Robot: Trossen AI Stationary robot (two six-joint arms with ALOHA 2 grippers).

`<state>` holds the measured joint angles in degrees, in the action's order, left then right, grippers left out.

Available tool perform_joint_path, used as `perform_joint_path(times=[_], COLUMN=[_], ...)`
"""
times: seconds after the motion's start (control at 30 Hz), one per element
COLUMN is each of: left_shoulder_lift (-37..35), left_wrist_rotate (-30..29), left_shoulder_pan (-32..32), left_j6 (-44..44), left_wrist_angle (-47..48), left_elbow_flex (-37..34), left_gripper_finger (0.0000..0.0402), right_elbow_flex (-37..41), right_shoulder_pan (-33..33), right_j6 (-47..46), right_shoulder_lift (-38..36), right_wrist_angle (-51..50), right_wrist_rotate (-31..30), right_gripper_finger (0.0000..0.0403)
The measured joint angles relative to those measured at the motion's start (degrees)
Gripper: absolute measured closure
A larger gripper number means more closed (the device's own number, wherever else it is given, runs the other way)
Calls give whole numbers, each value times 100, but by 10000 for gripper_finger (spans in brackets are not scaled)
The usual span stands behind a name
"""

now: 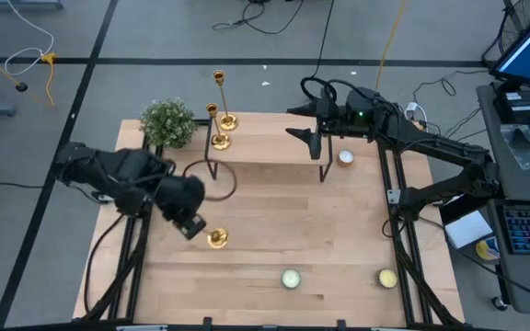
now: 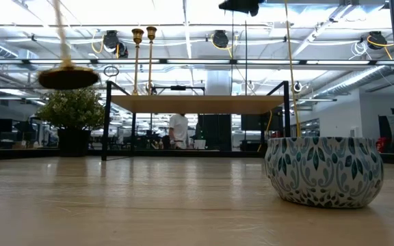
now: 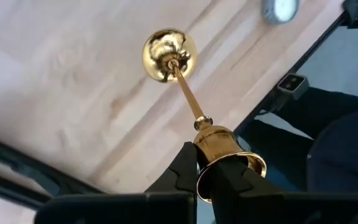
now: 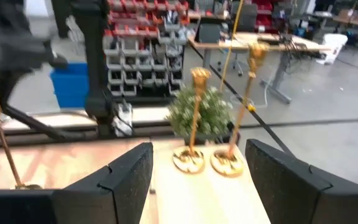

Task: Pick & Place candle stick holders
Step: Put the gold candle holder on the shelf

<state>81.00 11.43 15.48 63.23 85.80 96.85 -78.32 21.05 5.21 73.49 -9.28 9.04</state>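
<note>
2 candle stick holders (image 1: 221,129) already stand on the raised shelf (image 1: 265,147). Left gripper (image 1: 194,227) clenched on the 3rd holder (image 3: 194,112), lifted off the table (image 1: 265,248), placement left. Right gripper (image 1: 313,124) hovers over shelf, jaws spread, empty.

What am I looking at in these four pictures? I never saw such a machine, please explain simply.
It is a robot with two dark arms at a wooden table. One picture looks down from above, one looks level across the tabletop, and two come from cameras on the wrists. The left gripper is shut on a gold candle stick holder, held off the table. The right gripper is open above a small raised shelf, where two more gold holders stand beside a green plant. Small round candles lie near the front edge.
</note>
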Motion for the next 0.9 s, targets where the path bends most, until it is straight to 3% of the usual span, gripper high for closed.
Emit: perform_joint_path(times=[0.3,0.53,0.7,0.9], left_shoulder_lift=[1290,2028,2256,2200], left_wrist_rotate=[223,196,45,-412], left_shoulder_pan=[-1289,-1969,-2363,-2894], left_j6=[-2008,-2687,-2965,-3185], left_wrist_angle=[394,417,413,358], left_elbow_flex=[1972,3293,3819,3815], left_gripper_finger=[388,388,388,388], right_elbow_flex=[0,0,2,2], right_shoulder_pan=[345,534,702,901], right_j6=[229,495,636,772], right_shoulder_lift=[0,0,-22,-145], right_wrist_angle=[-694,-1102,-1258,-1251], right_wrist_rotate=[0,0,0,0], right_gripper_finger=[154,154,154,154])
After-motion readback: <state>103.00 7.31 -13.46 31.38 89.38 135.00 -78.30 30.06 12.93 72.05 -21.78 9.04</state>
